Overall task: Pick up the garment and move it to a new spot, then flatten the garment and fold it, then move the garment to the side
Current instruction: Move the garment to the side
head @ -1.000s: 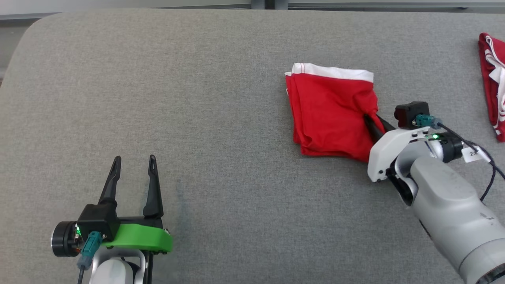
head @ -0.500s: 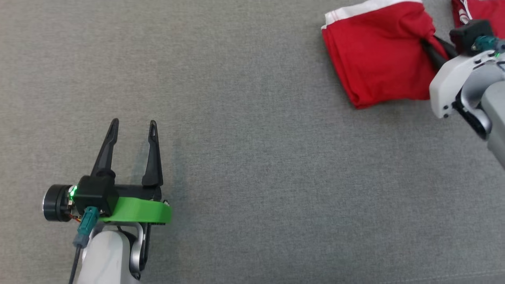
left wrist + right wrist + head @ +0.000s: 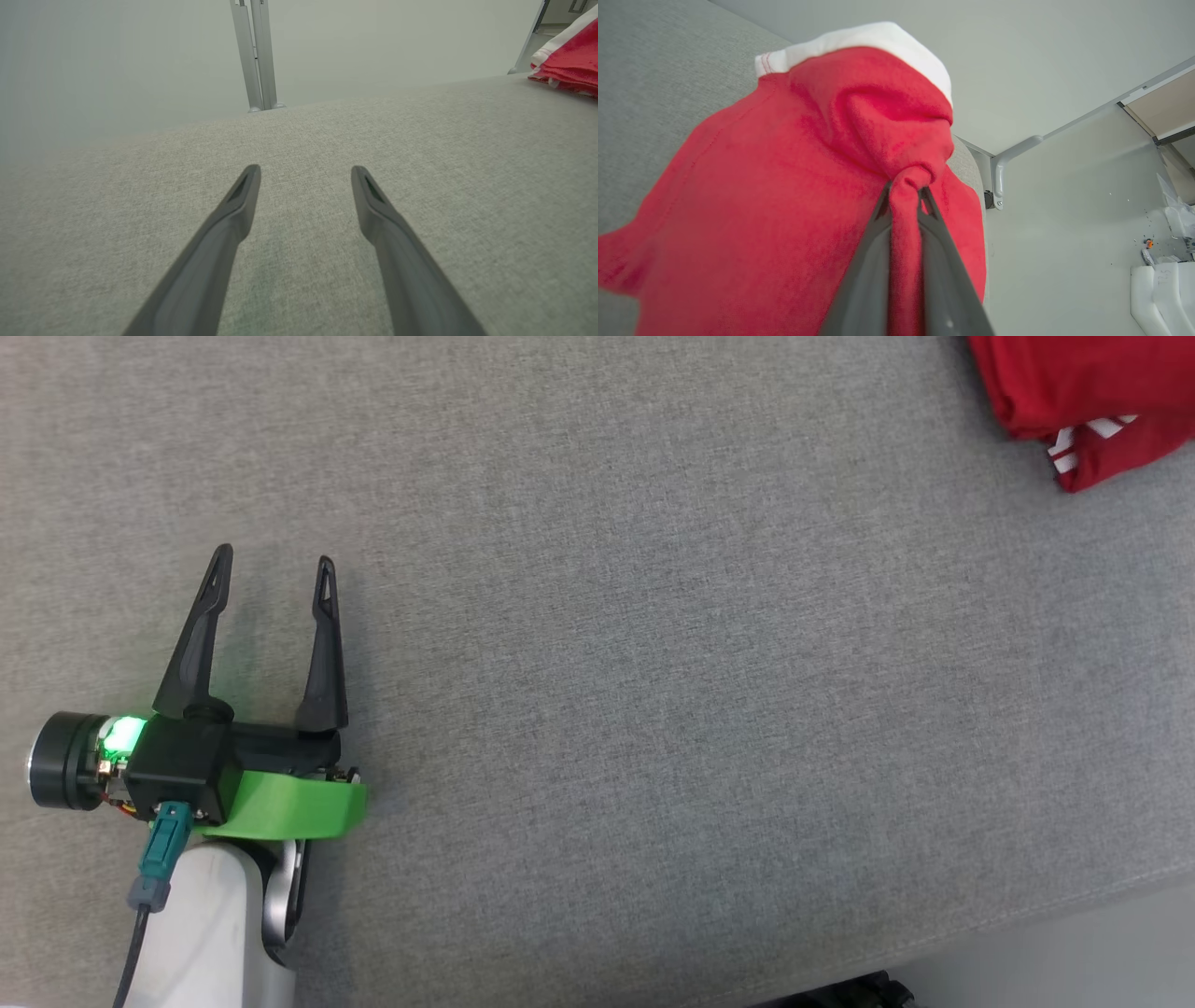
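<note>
**Red garment pinched in the right gripper by the table edge**

Much is hidden here. In the right wrist view the garment [image 3: 784, 196] runs off the bottom and left of the frame, so its lower end is cut off. I cannot tell whether it rests on the grey fabric tabletop [image 3: 654, 79] or hangs just above it. In the head view a red heap [image 3: 1083, 383] sits in the top right corner, clipped by both edges, with a white-marked red piece [image 3: 1111, 453] poking out below it. Whether any of that is the held garment, I cannot say. The left wrist view catches a red and white folded stack [image 3: 567, 60] at its right edge, also cut off.

The garment itself is bright red and soft, with a white band [image 3: 878, 42] stitched along one end. It is bunched into deep creases that gather towards the pinch.

The white band lies at the far end, away from the fingers. The cloth spreads from lower left to upper right in that view, but it is too crumpled to give a clean long axis. It sits by the tabletop's rounded edge.

The right gripper [image 3: 903, 193] has its jaws narrow, clamped on a twisted tuck of the red cloth. The left gripper [image 3: 274, 560] is low over bare tabletop, well apart from the red cloth, with its jaws spread wide and nothing between them.
</note>
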Controlling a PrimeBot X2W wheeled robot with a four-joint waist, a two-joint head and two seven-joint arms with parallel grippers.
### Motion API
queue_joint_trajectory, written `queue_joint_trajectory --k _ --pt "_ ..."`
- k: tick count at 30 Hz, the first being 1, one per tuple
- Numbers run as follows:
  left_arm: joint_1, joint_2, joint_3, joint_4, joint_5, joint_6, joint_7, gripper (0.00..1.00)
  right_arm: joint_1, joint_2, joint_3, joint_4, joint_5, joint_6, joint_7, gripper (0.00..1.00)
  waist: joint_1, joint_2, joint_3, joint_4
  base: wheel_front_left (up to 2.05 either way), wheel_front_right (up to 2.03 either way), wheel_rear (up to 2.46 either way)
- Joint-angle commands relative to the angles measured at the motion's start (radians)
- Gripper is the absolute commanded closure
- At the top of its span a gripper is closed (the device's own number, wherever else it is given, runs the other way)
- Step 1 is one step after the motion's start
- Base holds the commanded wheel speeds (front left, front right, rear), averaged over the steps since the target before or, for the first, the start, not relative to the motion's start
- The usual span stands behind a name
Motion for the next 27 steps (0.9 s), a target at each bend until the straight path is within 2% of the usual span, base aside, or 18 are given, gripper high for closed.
queue_joint_trajectory --k 1,9,18,19,21,27 --pt "-0.019 0.014 0.000 -0.012 0.009 -0.006 0.000 0.00 -0.031 -0.013 0.001 0.009 0.013 -0.002 -0.004 1.00 -0.0002 -0.0001 0.078 -0.065 0.00 0.00 0.00" --pt "-0.020 0.019 -0.018 -0.049 0.017 -0.005 0.001 0.00 -0.112 -0.048 0.044 0.106 0.009 -0.003 0.002 1.00 -0.0002 -0.0001 0.102 -0.058 0.00 0.00 0.00" --pt "-0.022 0.020 -0.023 -0.066 0.009 0.003 0.001 0.00 -0.185 -0.049 0.099 0.205 -0.009 -0.003 -0.018 1.00 -0.0002 -0.0001 0.119 -0.039 0.00 0.00 0.00" --pt "-0.023 0.019 -0.025 -0.065 0.008 0.004 0.001 0.00 -0.193 -0.044 0.103 0.219 -0.014 -0.003 -0.024 0.70 -0.0002 -0.0001 0.120 -0.037 0.00 0.00 0.00" --pt "-0.024 0.018 -0.027 -0.063 0.007 0.005 0.001 0.00 -0.201 -0.035 0.114 0.245 -0.020 -0.002 -0.025 0.00 -0.0002 -0.0001 0.118 -0.031 0.00 0.00 0.00" --pt "-0.011 0.015 -0.018 -0.056 -0.007 0.014 0.001 0.00 -0.226 -0.010 0.135 0.305 -0.056 -0.002 -0.094 0.00 -0.0002 -0.0001 0.081 -0.017 0.00 0.00 0.00"
